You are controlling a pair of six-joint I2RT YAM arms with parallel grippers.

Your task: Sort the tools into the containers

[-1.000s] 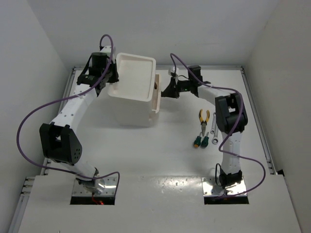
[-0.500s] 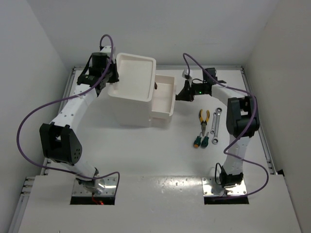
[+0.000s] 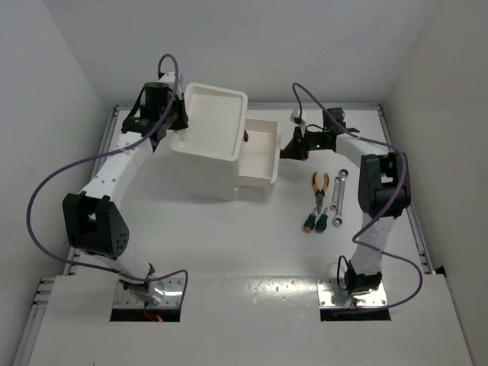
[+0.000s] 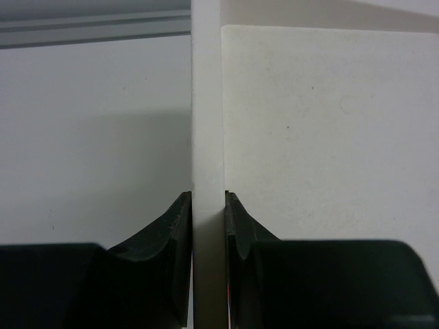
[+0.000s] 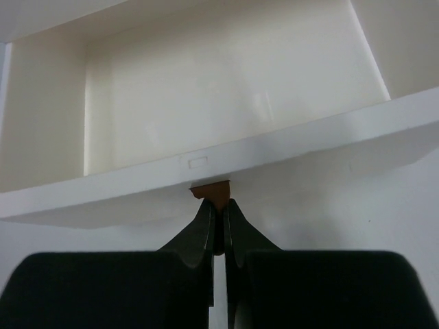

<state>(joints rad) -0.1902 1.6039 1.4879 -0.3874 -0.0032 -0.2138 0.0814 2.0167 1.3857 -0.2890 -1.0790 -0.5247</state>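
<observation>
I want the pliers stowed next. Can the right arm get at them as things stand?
Probably yes, once it lets go: the right pincer is shut on the knob of the open drawer, and the pliers lie uncovered on the table close beside that arm.

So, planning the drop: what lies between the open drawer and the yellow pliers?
Bare table, per the top view; the right claw grips the knob alongside.

Smooth white plastic drawer unit [image 3: 204, 171], silvery metal wrench [image 3: 340, 198], glossy white table [image 3: 229, 244].
</observation>
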